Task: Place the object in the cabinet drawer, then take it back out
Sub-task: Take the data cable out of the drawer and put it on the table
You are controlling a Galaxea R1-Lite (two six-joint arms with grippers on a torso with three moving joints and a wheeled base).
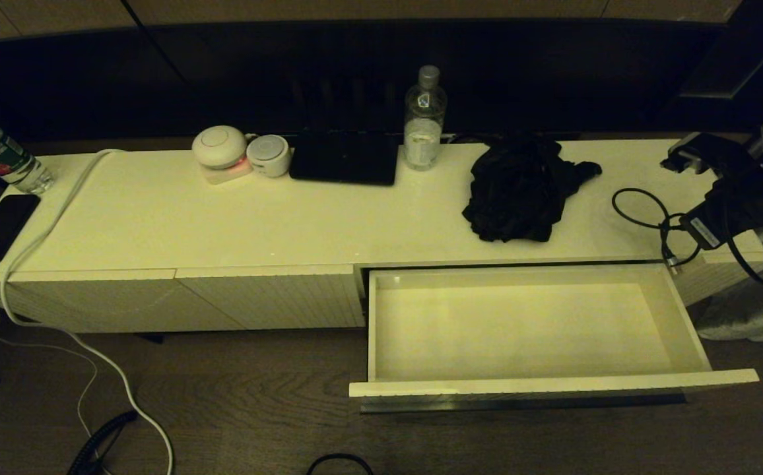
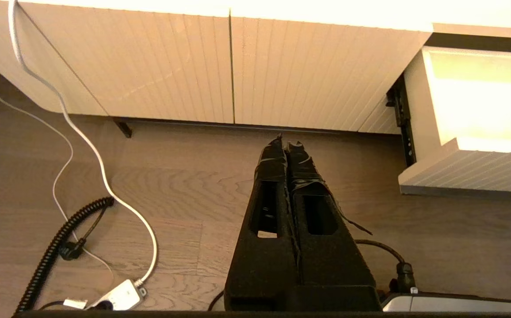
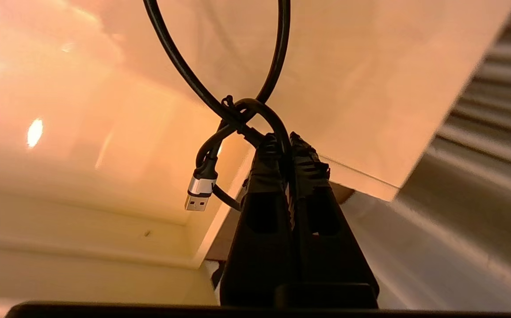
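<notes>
Your right gripper (image 3: pixel 285 141) is pinched shut on the looped black cable (image 1: pixel 645 218) at the right end of the cabinet top (image 1: pixel 223 218), just above the back right corner of the open cabinet drawer (image 1: pixel 527 389), which holds nothing yet. The dangling USB plug (image 3: pixel 199 194) could catch on the cabinet lip or the drawer's side wall as you lower it — and a thin grip like this may let the loop slip. The drawer's white floor gives plenty of room toward its middle; the left gripper (image 2: pixel 287 143), pressed closed, hangs low over the floor before the ribbed panels (image 2: pixel 193 66).

White cabinet top (image 1: pixel 157 218) (cluttered), black cloth (image 1: pixel 520 188)
</notes>
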